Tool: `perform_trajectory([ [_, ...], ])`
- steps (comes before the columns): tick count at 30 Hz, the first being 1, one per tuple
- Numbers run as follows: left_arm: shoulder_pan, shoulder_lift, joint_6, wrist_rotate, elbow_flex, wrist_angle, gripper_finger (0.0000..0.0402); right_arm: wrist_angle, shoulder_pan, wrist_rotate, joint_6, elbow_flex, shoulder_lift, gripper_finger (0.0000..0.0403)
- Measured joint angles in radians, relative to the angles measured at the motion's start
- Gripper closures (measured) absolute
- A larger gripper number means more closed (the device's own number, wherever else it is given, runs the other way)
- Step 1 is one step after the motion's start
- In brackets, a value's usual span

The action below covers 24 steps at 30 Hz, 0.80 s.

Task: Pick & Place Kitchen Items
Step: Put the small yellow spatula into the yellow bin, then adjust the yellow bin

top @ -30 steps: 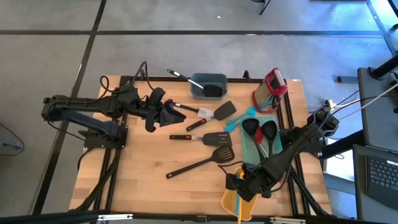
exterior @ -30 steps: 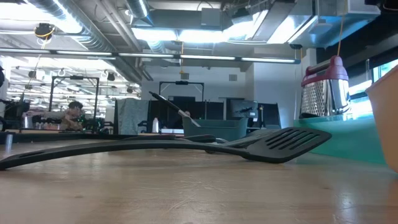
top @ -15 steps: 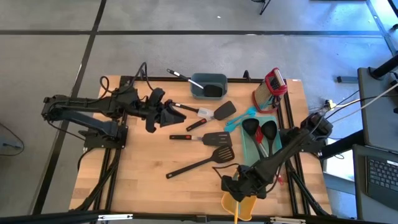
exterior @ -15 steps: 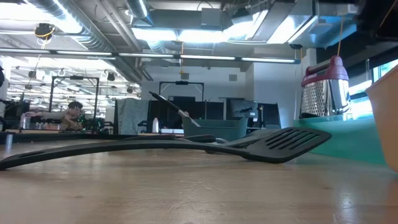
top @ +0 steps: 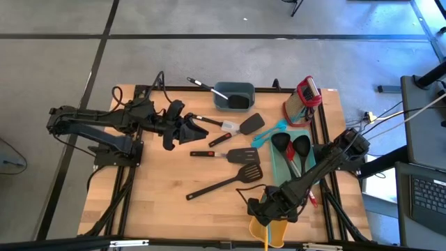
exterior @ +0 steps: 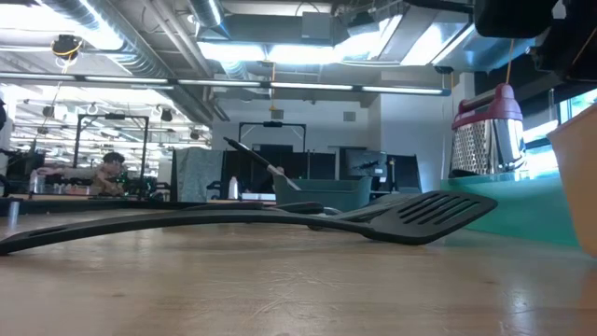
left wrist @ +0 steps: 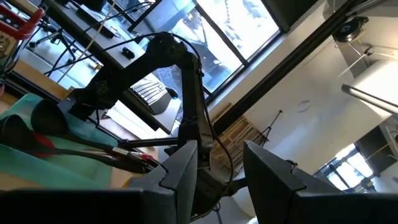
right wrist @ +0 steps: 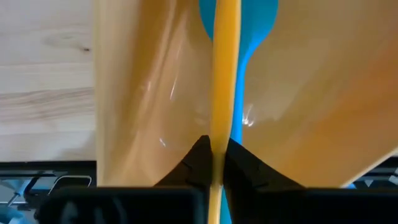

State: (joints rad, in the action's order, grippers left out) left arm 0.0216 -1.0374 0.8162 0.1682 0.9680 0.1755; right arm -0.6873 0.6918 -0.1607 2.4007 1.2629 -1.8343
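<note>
While the right arm works at the near edge of the wooden table (top: 160,188), we take the yellow-orange tray (top: 268,230) there as our landmark for every position below.

Over the last second the right gripper (top: 268,209) has moved down a little, staying over the upper part of that tray. In the right wrist view the fingers (right wrist: 200,158) are closed on a thin yellow handle (right wrist: 224,74), which runs up across the tray's interior with a blue spatula head (right wrist: 249,25) lying behind it. We judge this to be a placement step nearing completion: the utensil is over the tray and awaits release.

Beyond the tray, on its far side, the teal tray (top: 296,150) holds two black ladles (top: 282,143) and a red-handled utensil. Left of it lie the black slotted turners (top: 244,155), untouched over the same second.

The left gripper (top: 188,129) waits far from the yellow-orange tray, near the far-left part of the table, fingers narrowly apart and empty in its wrist view.

Several utensils remain loose, so we assess the task as partly done.
</note>
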Motion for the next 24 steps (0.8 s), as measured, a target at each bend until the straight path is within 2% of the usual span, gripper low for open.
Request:
perform_trajectory([
  [7, 0.016, 0.0, -0.015, -0.023, 0.0, 0.0, 0.0279, -0.004, -0.006, 0.0, -0.008, 0.0, 0.0, 0.0281],
  [12, 0.032, 0.0, -0.019, -0.045, 0.0, 0.0, 0.0279, -0.016, -0.007, 0.002, -0.024, 0.0, 0.001, 0.0243],
  [18, 0.045, 0.0, -0.037, -0.072, 0.0, 0.0, 0.0279, -0.03, -0.024, 0.053, -0.037, 0.0, 0.002, 0.0244],
  [24, 0.046, 0.0, -0.037, -0.082, 0.0, 0.0, 0.0279, -0.126, -0.065, 0.056, -0.086, 0.019, 0.002, 0.0279],
])
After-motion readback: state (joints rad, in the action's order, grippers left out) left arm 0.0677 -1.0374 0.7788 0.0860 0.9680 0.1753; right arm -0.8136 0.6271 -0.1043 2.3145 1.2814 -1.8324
